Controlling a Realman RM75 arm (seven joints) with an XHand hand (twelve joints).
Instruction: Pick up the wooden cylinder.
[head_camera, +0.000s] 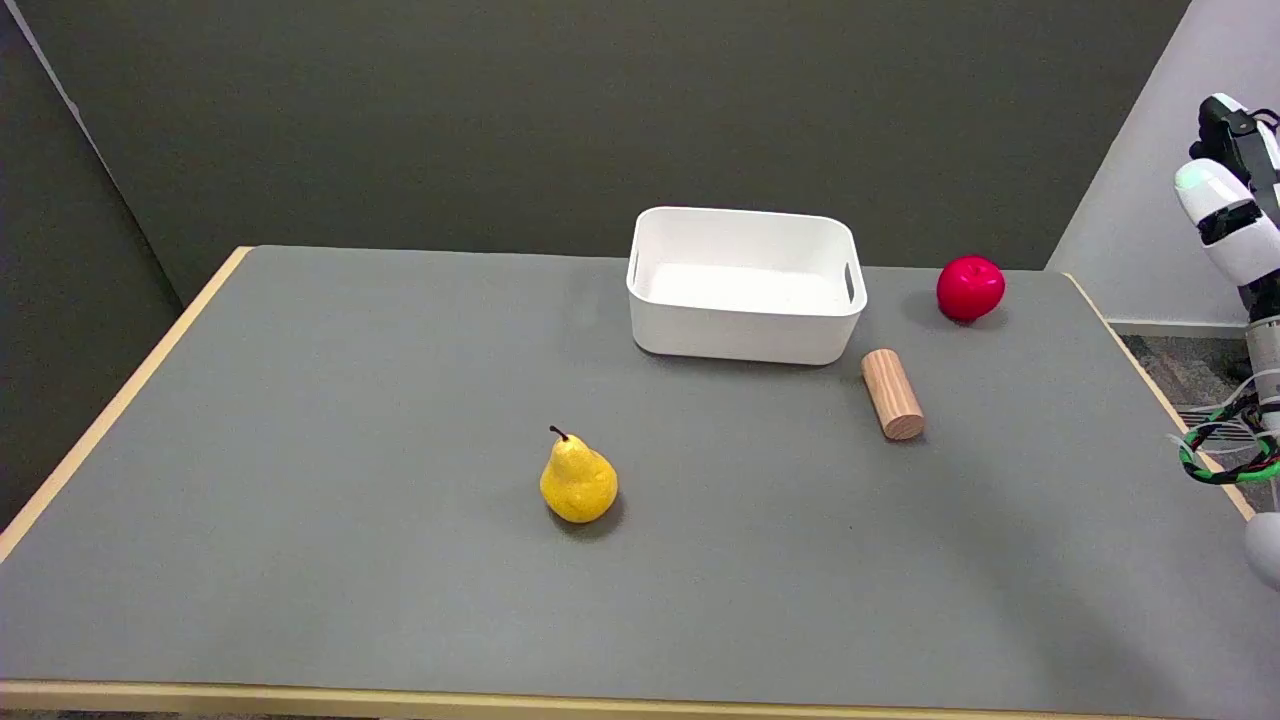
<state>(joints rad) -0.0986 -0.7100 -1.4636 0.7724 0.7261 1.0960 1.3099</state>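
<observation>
Robot's right hand (1235, 200) at the picture's right edge, off the table.
The black-and-white hand is cut off by the frame, so its grip cannot be told; it touches nothing visible. The light wooden cylinder (892, 393) lies on its side on the grey table (350, 400), just beside the white rectangular plastic bin (745, 330).

Even, soft overhead light falls on the matte grey tabletop (350, 520) without glare, leaving only small faint shadows toward about four o'clock of the yellow pear (578, 482) and light wooden cylinder (892, 393), everything in sharp focus.
</observation>
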